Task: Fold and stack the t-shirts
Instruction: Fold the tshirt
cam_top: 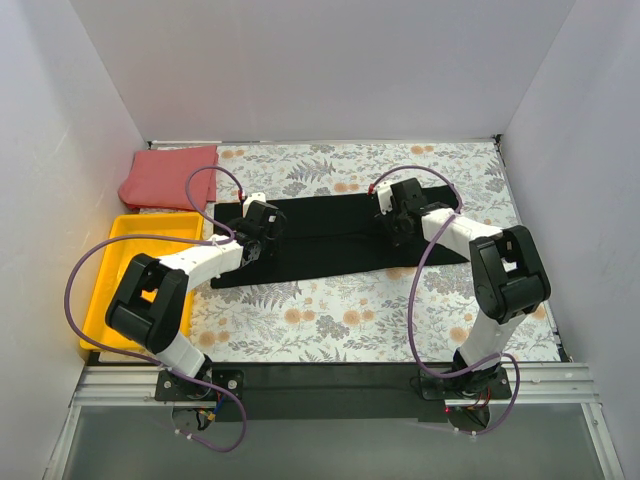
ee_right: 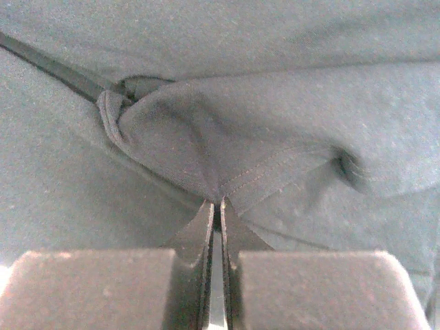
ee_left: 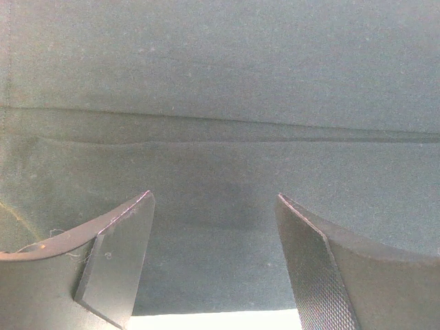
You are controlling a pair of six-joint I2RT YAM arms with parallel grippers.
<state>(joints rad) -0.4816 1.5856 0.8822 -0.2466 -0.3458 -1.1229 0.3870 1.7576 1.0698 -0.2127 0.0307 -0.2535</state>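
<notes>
The black t-shirt (cam_top: 335, 240) lies as a long folded band across the middle of the table. The coral-red t-shirt (cam_top: 168, 177) lies folded at the far left corner. My left gripper (cam_top: 258, 243) is open and empty, low over the black shirt's left part; the cloth (ee_left: 220, 124) fills the view between the spread fingers (ee_left: 117, 254). My right gripper (cam_top: 392, 226) is shut on a hemmed fold of the black shirt (ee_right: 275, 172) near its right part, the cloth bunched up at the fingertips (ee_right: 206, 216).
A floral-patterned cloth (cam_top: 350, 310) covers the table. A yellow tray (cam_top: 130, 270) stands at the left, below the red shirt. White walls close in the back and both sides.
</notes>
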